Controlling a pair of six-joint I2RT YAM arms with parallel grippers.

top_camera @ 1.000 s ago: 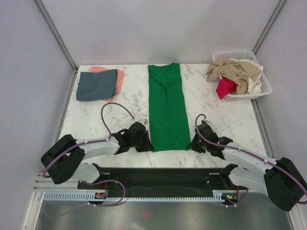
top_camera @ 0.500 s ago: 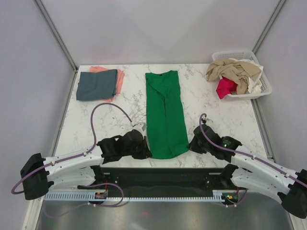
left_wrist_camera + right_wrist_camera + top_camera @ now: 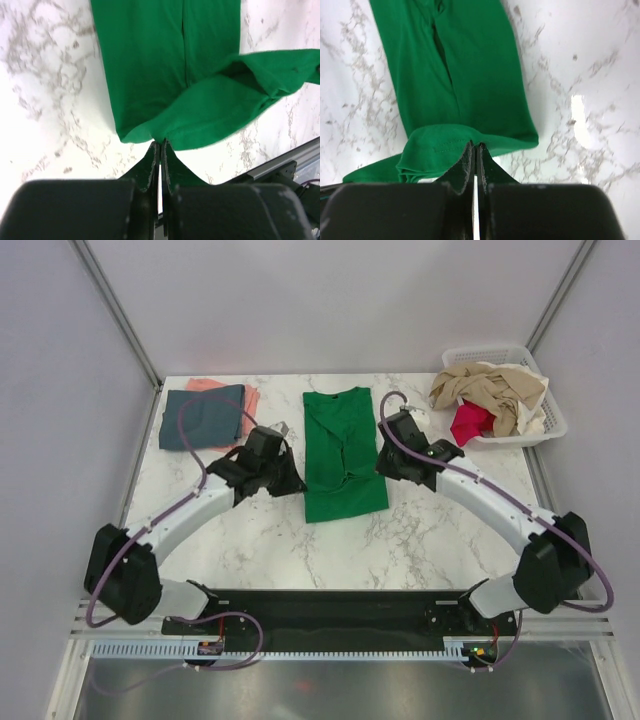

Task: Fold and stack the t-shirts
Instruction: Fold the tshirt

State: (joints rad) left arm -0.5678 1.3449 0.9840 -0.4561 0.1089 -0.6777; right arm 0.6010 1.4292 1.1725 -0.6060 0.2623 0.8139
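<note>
My left claw (image 3: 290,483) and right claw (image 3: 384,466) each pinch a hem corner of the green t-shirt (image 3: 338,430), which lies lengthwise on the table (image 3: 440,530), its collar straight ahead, equally far from both claws.

We see a marble bench (image 3: 430,530) carrying a green t-shirt (image 3: 340,440) at centre, a pink t-shirt (image 3: 251,400) under a blue-grey t-shirt (image 3: 200,417) far left, a white basket (image 3: 520,440) far right.

Narrow green t-shirt (image 3: 343,455), hem doubled over
</note>
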